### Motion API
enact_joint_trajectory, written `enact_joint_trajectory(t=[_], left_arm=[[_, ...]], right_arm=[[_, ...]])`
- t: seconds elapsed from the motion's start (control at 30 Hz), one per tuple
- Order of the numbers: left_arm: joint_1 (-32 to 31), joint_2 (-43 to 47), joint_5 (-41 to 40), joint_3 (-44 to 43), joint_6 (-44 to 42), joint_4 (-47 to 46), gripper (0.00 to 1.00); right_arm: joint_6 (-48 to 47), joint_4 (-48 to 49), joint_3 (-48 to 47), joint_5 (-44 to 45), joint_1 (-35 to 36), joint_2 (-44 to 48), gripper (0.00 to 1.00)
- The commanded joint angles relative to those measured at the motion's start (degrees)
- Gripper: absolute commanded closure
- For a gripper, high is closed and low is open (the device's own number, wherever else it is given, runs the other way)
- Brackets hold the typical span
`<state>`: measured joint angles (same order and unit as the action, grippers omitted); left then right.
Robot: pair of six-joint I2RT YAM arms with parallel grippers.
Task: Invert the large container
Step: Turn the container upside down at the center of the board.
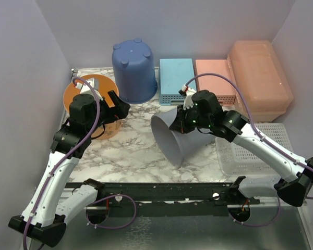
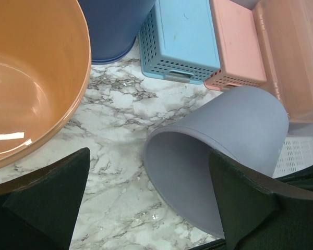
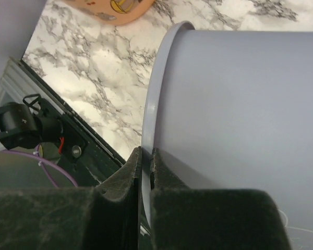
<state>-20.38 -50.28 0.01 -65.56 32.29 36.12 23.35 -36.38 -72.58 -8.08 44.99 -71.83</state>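
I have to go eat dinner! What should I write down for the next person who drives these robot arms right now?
Left tool: open, empty, hanging by the round orange plastic bucket.
Right tool: shut on the rim of the big grey round plastic bin.
The bin lies on its side mid-way across the marble table, mouth facing near-left.
Done: bin gripped and half turned.
Left: probably roll it on until the mouth sits flat on the table, then let go.
The peach lidded plastic box sits far right, untouched.
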Motion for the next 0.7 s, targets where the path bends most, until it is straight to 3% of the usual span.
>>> enact_joint_trajectory(t=[0.0,0.67], left_arm=[[-0.27,0.9,-2.71,-1.06,-0.74,0.52,0.04],[-0.27,1.52,-6.97,-1.86,-0.79,1.65,0.04]], right_arm=[[-0.33,0.48,0.17,5.54,2.94,-1.47,0.99],[-1.68,-3.38,-0.33,28.88,18.84,-4.51,1.0]])
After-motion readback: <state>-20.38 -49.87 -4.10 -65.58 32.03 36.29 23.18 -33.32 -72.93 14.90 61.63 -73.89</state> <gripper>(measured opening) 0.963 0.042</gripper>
